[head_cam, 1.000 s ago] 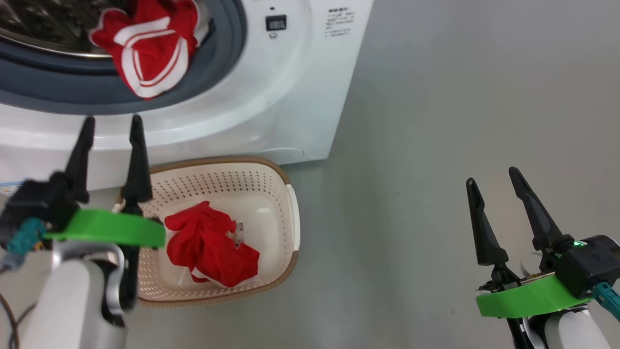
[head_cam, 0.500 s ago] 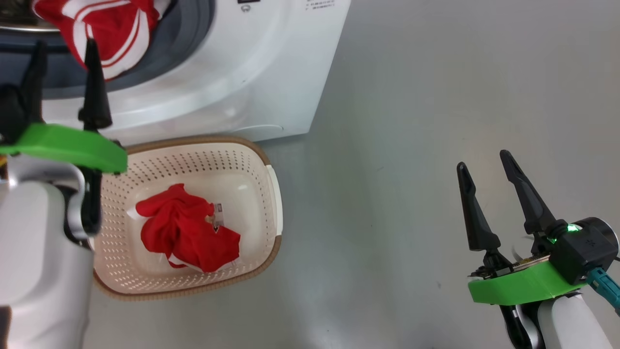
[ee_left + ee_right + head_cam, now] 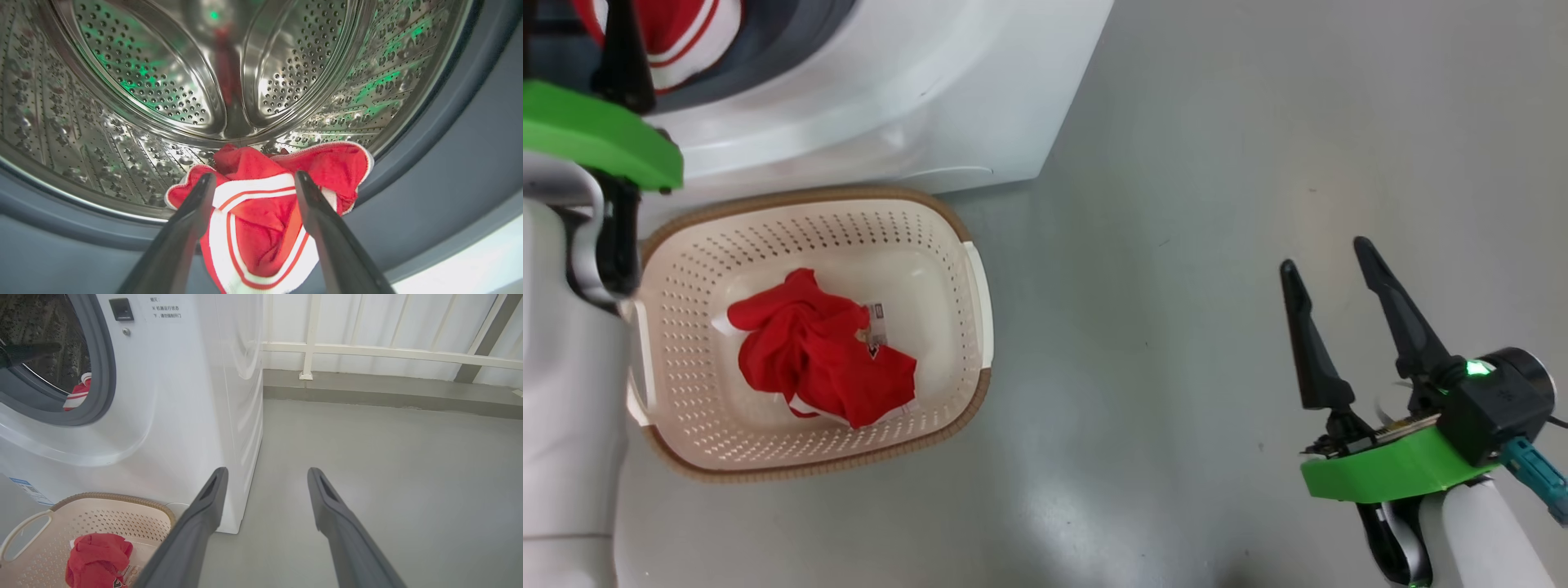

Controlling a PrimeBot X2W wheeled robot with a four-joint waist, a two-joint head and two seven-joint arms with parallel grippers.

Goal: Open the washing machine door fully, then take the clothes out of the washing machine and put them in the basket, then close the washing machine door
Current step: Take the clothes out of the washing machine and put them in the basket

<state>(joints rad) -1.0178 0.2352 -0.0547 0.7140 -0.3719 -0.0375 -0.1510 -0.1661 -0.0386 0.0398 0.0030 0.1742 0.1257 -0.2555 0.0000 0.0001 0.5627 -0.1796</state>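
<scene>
left gripper (image 3: pixel 255 175) has advanced, open and empty, astride clothes (image 3: pixel 257 232) hanging lengthwise over grey ring (image 3: pixel 408 196).

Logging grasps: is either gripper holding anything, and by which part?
Nothing held. The left gripper stands open astride the red garment at the drum mouth; the right gripper is open, empty.

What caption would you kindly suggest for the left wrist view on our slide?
Left gripper, jaws open, poised at a red striped garment on the drum rim.
</scene>
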